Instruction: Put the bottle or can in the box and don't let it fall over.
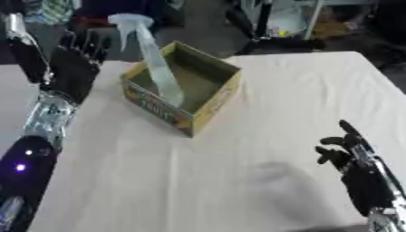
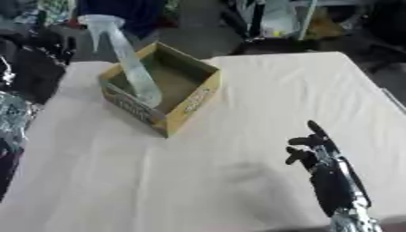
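Clear plastic spray bottle [image 1: 155,63] standing inside an open cardboard box [image 1: 208,106]. The bottle's base rests on the box floor toward the near left part of the interior, close to the near left wall; its body leans up and away to the far left, so that the pale trigger head [image 1: 128,21] projects well above the box's far left rim. Whether the bottle touches that rim cannot be told. The box is shallow, with yellow outer walls and a dull green-brown interior; its near left wall carries a printed label with coloured lettering that is too blurred to read. The box sits askew on the bench [image 1: 301,90], one corner pointing toward the viewer, in the far left part of the surface. The bench is covered with a pale cream cloth.

Left robot hand [image 1: 75,63]: raised to the left of the box, beside but apart from both box and bottle, fingers straight and pointing up and away, released and holding nothing. Its black and silver forearm [image 1: 47,118] runs down the left edge of the view to a dark joint with small lit points.

Right robot hand [image 1: 349,154]: near the lower right corner, well apart from the box, edge-on to the view with fingers relaxed and pointing up, released and holding nothing.

Dark, cluttered surroundings lie beyond the bench's far edge.
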### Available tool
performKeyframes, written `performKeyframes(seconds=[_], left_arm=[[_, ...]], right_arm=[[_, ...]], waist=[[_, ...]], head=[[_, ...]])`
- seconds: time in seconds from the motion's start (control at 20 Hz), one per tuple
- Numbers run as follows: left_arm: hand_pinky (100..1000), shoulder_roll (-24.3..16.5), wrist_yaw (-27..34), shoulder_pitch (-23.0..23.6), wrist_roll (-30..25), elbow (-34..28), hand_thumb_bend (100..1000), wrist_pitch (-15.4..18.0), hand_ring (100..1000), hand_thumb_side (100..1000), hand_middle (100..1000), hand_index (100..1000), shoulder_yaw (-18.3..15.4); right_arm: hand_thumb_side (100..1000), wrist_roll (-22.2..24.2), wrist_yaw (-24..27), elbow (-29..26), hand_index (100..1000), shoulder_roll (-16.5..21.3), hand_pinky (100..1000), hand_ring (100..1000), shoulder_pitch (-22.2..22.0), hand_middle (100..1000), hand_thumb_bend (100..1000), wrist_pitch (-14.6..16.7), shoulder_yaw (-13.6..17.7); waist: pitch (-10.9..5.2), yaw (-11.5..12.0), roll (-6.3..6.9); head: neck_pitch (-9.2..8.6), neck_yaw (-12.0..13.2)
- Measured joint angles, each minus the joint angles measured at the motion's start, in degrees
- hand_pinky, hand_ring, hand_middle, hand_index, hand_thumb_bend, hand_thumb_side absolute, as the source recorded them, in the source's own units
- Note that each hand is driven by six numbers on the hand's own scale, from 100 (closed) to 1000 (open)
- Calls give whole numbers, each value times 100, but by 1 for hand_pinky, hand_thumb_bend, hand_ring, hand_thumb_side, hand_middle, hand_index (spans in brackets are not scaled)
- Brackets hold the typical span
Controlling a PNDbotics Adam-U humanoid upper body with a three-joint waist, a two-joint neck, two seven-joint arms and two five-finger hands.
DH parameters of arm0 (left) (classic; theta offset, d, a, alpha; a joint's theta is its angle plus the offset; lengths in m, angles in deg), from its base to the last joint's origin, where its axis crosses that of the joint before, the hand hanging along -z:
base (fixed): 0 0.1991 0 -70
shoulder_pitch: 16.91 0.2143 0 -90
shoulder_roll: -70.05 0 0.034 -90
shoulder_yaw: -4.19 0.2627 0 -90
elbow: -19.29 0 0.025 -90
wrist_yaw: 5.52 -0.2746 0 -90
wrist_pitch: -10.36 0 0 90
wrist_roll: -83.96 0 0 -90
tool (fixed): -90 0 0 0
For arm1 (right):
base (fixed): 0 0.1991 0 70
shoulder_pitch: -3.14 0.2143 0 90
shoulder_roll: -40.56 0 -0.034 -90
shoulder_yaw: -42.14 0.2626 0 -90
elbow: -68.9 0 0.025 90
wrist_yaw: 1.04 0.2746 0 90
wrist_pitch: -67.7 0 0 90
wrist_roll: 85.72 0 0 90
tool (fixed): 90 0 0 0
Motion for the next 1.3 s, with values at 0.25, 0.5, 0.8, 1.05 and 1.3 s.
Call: performKeyframes(seconds=[0.25, 0.5, 0.8, 1.05, 1.3], left_arm=[[566, -26, -244, 693, 45, -1070, 381, 368, 503, 674, 375, 1000, -244], [584, 65, -1072, 1522, -224, -1363, 307, 515, 567, 794, 392, 1000, -377], [587, 714, -2282, 2085, -197, -1169, 331, 373, 582, 827, 387, 1000, -420], [591, 978, -2563, 2107, -174, -885, 330, 224, 593, 847, 389, 1000, -342], [592, 1053, -2687, 2104, -224, -687, 339, 76, 599, 856, 389, 1000, -207]], right_arm=[[615, -41, -8, 0, 1000, 32, 859, 462, -11, 618, 100, 8, 43], [614, -61, -29, 0, 1000, 41, 859, 462, -52, 618, 100, 12, 62], [614, -75, -34, 1, 1000, 59, 859, 462, -76, 619, 100, 18, 62], [613, -72, -43, 2, 1000, 76, 859, 462, -98, 619, 100, 17, 60], [613, -72, -44, 3, 1000, 78, 859, 462, -100, 619, 100, 17, 60]], waist=[[-31, 105, 54], [-73, 206, 67], [-98, 269, 62], [-123, 265, 45], [-123, 245, 31]], head=[[18, -43], [66, -46], [155, -33], [199, 21], [204, 64]])
